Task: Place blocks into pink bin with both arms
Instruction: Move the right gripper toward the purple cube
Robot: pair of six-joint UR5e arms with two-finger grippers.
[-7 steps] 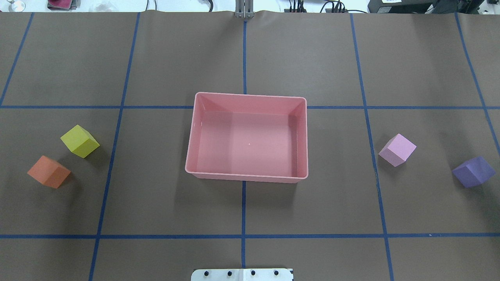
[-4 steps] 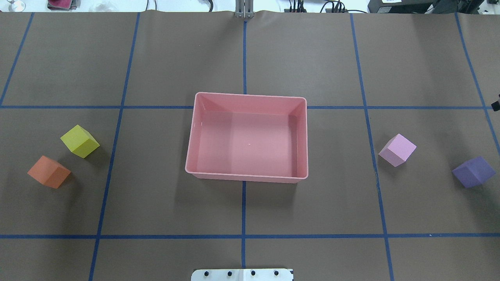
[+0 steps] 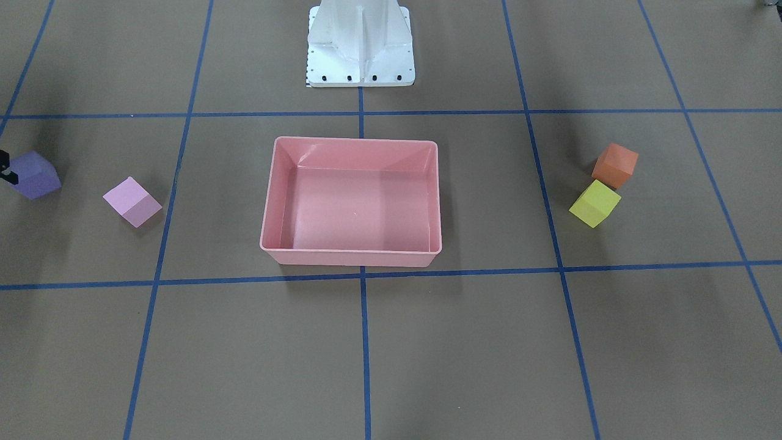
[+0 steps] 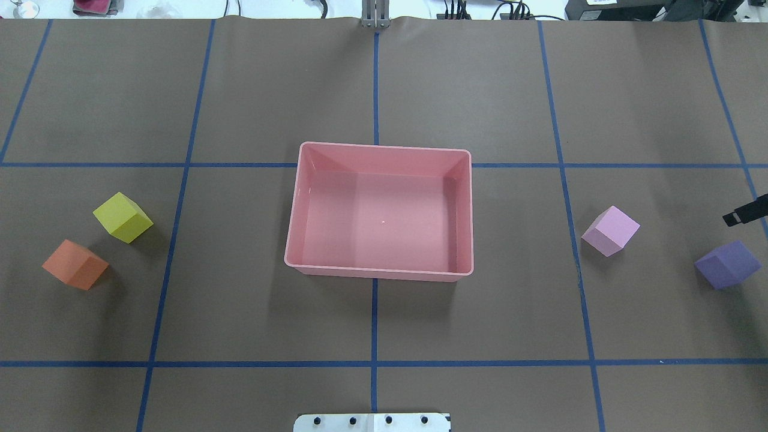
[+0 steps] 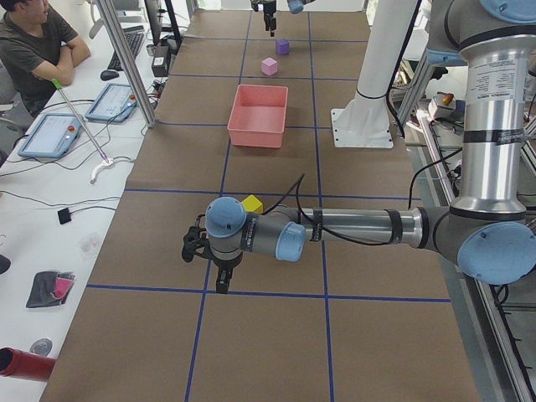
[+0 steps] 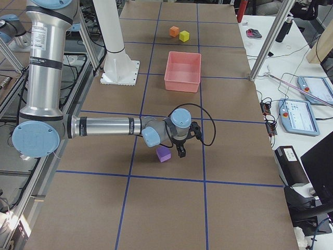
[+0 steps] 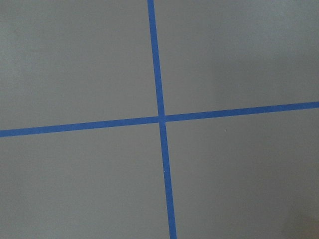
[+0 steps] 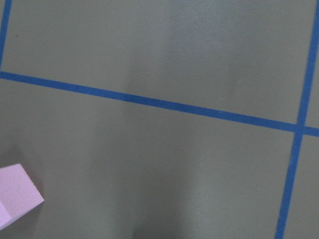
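The pink bin [image 4: 378,273] stands empty at the table's middle. The yellow block [image 4: 123,217] and orange block [image 4: 75,264] lie to its left. The light pink block [image 4: 610,230] and purple block [image 4: 727,264] lie to its right. Only a black tip of my right gripper [image 4: 744,214] shows at the right edge, just beyond the purple block; whether it is open I cannot tell. It hovers beside the purple block [image 6: 164,153] in the exterior right view. My left gripper [image 5: 219,280] shows only in the exterior left view, near the yellow block [image 5: 251,203]; I cannot tell its state.
The white pedestal base [image 4: 372,422] stands at the near edge in front of the bin. Blue tape lines cross the brown table cover. A seated person [image 5: 33,50] and tablets are at a side bench. The right wrist view shows a corner of the light pink block [image 8: 15,194].
The right gripper's black tip has come into the overhead view at the right edge and moved nearer to the purple block. Blocks and bin have not moved.
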